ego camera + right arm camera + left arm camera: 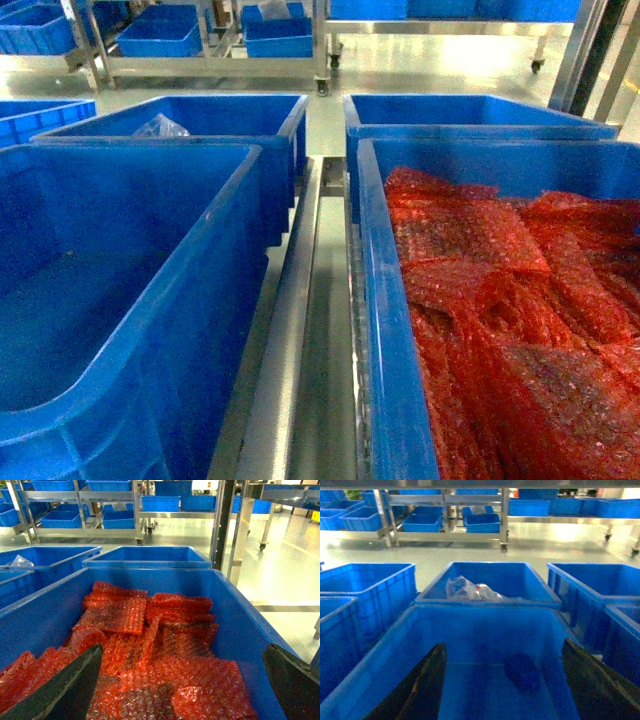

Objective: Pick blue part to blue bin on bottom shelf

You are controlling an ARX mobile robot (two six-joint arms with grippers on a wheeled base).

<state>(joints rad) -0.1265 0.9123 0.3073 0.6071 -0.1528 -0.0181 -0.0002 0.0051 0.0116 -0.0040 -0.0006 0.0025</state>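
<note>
Now, left bin (485, 630): we see one dark blue part (522, 672).
Right bin (240, 610): red bubble-wrap bags (150, 650).
Left gripper (502, 680): fingers apart, empty.
Right gripper (182, 685): fingers apart, empty.

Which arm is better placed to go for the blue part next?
Left. The left gripper hangs open over the near left bin, where a dark blue part lies on the floor between its fingers. The right gripper is open over the bin of red bubble-wrap bags.
</note>
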